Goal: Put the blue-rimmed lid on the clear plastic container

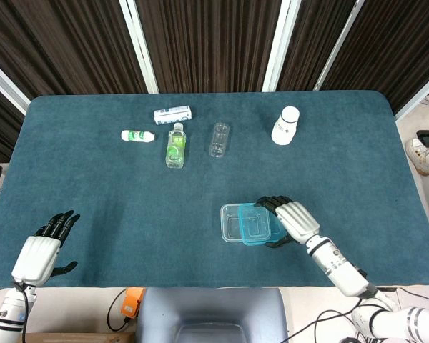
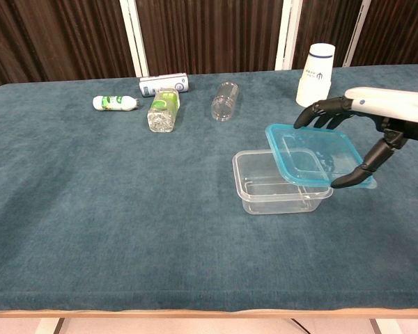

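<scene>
My right hand (image 1: 292, 219) (image 2: 366, 125) grips the blue-rimmed lid (image 1: 257, 224) (image 2: 315, 154) by its right side, fingers on the far edge and thumb on the near edge. The lid hangs just above the right half of the clear plastic container (image 1: 233, 223) (image 2: 268, 181), overlapping it and tilted a little. The container stands open on the blue cloth near the table's front middle. My left hand (image 1: 41, 248) rests open at the front left corner, holding nothing; the chest view does not show it.
At the back lie a white can (image 1: 172, 114), a small white bottle (image 1: 137, 135), a green-labelled bottle (image 1: 175, 146) and a clear bottle (image 1: 219, 138). A white cup stack (image 1: 286, 126) (image 2: 315, 66) stands at the back right, beyond my right hand.
</scene>
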Tool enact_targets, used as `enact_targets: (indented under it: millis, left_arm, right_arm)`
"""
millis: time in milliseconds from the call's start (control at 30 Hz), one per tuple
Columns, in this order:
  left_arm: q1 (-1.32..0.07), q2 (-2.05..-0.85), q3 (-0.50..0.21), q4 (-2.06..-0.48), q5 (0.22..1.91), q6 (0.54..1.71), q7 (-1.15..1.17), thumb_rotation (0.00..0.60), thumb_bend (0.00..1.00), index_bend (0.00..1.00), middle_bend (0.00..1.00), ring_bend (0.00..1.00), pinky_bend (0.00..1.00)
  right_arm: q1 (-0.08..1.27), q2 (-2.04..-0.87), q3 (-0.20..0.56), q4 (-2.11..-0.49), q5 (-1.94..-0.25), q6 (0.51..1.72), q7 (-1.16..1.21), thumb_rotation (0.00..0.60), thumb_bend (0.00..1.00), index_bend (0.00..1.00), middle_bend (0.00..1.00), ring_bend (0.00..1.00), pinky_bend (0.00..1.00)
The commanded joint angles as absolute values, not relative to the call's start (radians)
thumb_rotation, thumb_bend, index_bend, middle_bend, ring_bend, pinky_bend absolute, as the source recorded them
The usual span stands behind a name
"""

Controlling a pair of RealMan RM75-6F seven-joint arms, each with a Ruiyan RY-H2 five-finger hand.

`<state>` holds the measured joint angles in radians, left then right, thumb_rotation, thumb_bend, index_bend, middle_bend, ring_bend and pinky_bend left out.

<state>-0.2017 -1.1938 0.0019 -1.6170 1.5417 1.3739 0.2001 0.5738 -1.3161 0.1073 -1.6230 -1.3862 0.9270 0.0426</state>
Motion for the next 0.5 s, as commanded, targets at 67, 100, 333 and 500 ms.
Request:
enact_targets:
  millis: [67,100,333,500]
  left_arm:
    - [-0.201,-1.194,0.002,-1.617,1.543,1.376,0.199,0.600,0.42,0.11,0.08,0.10,0.34]
    - [-0.201,-1.194,0.003,-1.616,1.544,1.376,0.198,0.600,0.42,0.11,0.08,0.10,0.34]
    - [-0.201,-1.193,0.004,-1.616,1.546,1.375,0.197,0.600,0.42,0.11,0.08,0.10,0.34]
    - [-0.202,-1.194,0.005,-1.616,1.548,1.375,0.199,0.600,0.42,0.11,0.08,0.10,0.34]
  right_arm:
    - [0.586,-1.334,0.109,-1.619,-1.374,0.913,0.037,0.600,0.24,0.28,0.43,0.42,0.49]
    - [0.590,-1.339,0.111,-1.616,-1.368,0.909,0.034,0.600,0.24,0.27,0.42,0.42,0.48]
    - [0.601,-1.358,0.116,-1.605,-1.344,0.906,0.018,0.600,0.24,0.27,0.41,0.41,0.47]
    - [0.608,-1.368,0.117,-1.596,-1.335,0.902,0.016,0.600,0.24,0.27,0.41,0.41,0.46]
